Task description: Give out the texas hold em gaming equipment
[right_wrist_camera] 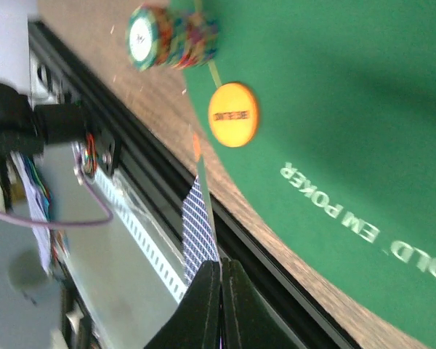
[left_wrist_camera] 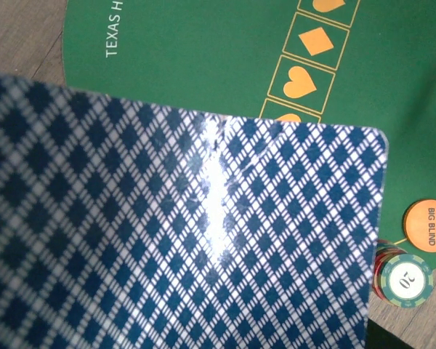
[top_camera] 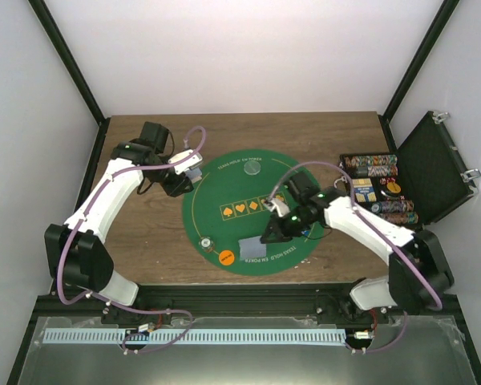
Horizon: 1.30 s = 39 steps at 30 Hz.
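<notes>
My left gripper (top_camera: 186, 172) hovers at the green mat's left edge, shut on playing cards (top_camera: 194, 160). Their blue-and-white diamond back (left_wrist_camera: 182, 233) fills the left wrist view and hides the fingers. My right gripper (top_camera: 270, 233) is over the mat's near part, shut on one playing card (right_wrist_camera: 202, 218) seen edge-on; it shows as a grey rectangle (top_camera: 251, 250) in the top view. An orange Big Blind disc (top_camera: 226, 257) and a small chip stack (top_camera: 206, 241) sit at the mat's near-left rim. A clear disc (top_camera: 252, 169) lies at the far side.
The round green mat (top_camera: 224, 192) with orange suit marks covers the table's middle. An open black case (top_camera: 433, 164) with rows of chips (top_camera: 370, 166) stands at the right. The black rail (top_camera: 224, 298) runs along the near edge.
</notes>
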Available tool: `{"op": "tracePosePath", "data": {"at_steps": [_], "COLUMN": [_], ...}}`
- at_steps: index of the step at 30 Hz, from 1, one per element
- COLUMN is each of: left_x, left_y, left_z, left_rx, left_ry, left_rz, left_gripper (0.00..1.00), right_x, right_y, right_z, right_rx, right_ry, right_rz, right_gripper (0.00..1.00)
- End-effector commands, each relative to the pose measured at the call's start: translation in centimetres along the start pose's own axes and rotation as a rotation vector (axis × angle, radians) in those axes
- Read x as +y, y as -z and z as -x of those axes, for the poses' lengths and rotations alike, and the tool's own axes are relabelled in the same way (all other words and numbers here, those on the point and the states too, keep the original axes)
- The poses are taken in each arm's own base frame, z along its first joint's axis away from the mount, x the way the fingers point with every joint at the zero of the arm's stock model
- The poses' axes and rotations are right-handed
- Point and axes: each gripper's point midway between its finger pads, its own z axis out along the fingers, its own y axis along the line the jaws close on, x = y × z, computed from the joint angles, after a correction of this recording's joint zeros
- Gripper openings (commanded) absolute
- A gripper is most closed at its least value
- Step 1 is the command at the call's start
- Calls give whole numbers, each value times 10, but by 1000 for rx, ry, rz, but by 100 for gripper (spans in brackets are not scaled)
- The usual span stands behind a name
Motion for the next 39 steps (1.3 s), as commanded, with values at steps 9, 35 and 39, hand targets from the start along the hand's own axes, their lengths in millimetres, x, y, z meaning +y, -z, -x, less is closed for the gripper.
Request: {"op": "tracePosePath", "data": {"at_steps": [9,35,39], "left_x": [0,1,2], "left_y": [5,1,1], "left_z": [0,-4,-4], "left_rx": [-10,13,17], "left_ry": [6,4,5], "left_rz": [4,5,6], "left_gripper": [47,47,47], "right_x": [47,-9,-15], "right_y": [-28,-115,-117], "right_z": [15,30,28], "right_rx": [194,422,445], "right_ry": [933,1495,1518], "right_rz": [-55,-184,-203], "right_gripper": [1,1,1]}}
